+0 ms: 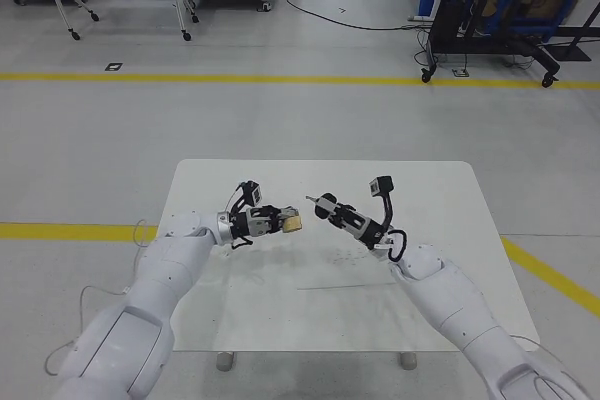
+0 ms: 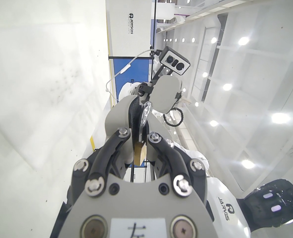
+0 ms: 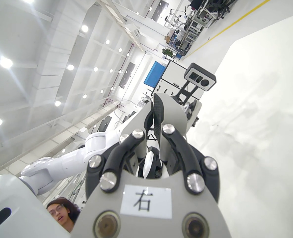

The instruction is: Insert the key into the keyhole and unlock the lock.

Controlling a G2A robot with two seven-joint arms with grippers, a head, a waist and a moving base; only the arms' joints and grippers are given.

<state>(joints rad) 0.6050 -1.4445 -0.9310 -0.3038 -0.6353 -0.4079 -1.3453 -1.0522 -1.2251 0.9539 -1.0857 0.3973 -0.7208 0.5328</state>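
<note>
Above the table's middle, my left gripper (image 1: pixel 278 219) is shut on a brass padlock (image 1: pixel 293 224). In the left wrist view the lock's brass body (image 2: pixel 139 153) and silver shackle (image 2: pixel 146 114) sit between the closed fingers (image 2: pixel 165 95). My right gripper (image 1: pixel 324 206) hovers just right of the lock, facing it, and is shut on a small key whose thin tip (image 1: pixel 309 198) points at the lock. A short gap separates the key tip from the padlock. In the right wrist view the fingers (image 3: pixel 170 110) are pressed together and hide the key.
Both arms hang over a white table (image 1: pixel 430 200) with rounded corners. Around it lies grey floor with a yellow line (image 1: pixel 280 77). A dark wheeled cart (image 1: pixel 490 40) stands far back right.
</note>
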